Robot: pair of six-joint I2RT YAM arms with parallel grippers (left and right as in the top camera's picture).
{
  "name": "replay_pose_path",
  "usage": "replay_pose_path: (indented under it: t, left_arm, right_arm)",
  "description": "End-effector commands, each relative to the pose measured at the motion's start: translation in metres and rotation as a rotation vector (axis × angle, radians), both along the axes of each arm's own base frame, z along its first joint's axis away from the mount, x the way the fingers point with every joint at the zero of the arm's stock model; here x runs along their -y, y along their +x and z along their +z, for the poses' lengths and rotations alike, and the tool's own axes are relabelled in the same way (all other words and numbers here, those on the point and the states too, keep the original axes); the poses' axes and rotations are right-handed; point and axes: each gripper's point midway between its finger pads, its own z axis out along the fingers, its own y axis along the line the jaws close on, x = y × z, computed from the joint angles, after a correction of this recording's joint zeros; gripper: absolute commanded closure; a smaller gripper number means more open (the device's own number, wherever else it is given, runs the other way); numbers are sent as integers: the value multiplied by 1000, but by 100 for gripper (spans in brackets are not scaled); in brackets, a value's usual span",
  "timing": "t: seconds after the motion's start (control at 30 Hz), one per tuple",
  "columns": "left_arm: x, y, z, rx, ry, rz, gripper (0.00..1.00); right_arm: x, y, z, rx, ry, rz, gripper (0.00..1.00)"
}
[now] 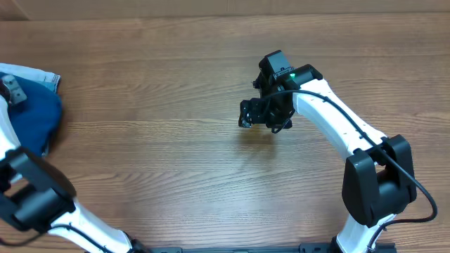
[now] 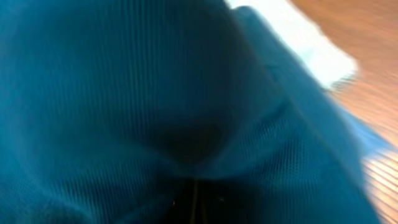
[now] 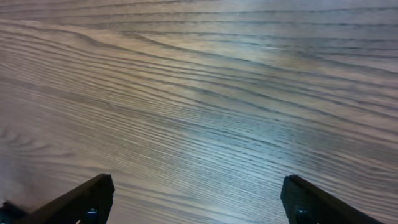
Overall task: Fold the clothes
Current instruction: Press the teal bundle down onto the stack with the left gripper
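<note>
The deep teal-blue short-sleeved shirt of soft fabric (image 1: 35,119) lies bunched at the left edge of the brown wooden tabletop (image 1: 162,161). The left claw (image 1: 11,91) is up above the tabletop, clamped on the cloth, which puckers into a dark crease at the jaws. A pale blue folded denim stack (image 1: 31,72) touches the shirt on the side toward the far edge. The right claw (image 3: 196,183) hangs wide and holds nothing, over wood near the tabletop's middle, well apart from the shirt.
</note>
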Motion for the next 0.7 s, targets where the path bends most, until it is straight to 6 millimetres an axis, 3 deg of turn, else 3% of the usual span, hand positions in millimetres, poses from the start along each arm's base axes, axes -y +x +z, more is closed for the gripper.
replay_pose_path:
  t: [0.0, 0.13, 0.17, 0.23, 0.3, 0.37, 0.47, 0.5, 0.67]
  left_arm:
    - [-45, -14, -47, -81, 60, 133, 96]
    - [-54, -15, -99, -130, 18, 143, 96]
    - [-53, -15, -104, -141, 13, 139, 96]
    - [-57, -11, -94, -112, 34, 147, 96]
    - [-62, -6, -68, -70, 61, 151, 96]
    - [-63, -3, -29, -22, 88, 160, 95]
    - [-47, 3, 34, 77, 69, 108, 91]
    - [-33, 3, 62, 124, 43, 72, 88]
    - [5, -19, 114, 157, 4, -8, 78]
  right_arm:
    - [-7, -3, 17, 25, 48, 13, 10]
    - [-17, -8, 21, -4, 113, 24, 10]
    - [-18, -9, 22, -6, 119, 25, 10]
    - [-18, -10, 22, -11, 118, 26, 10]
    - [-20, -11, 23, -18, 130, 29, 10]
    - [-20, -11, 23, -19, 133, 29, 10]
    - [-21, -10, 23, -12, 136, 30, 10]
    - [-21, -9, 24, -8, 138, 31, 10]
    - [-22, -8, 24, 0, 140, 37, 10]
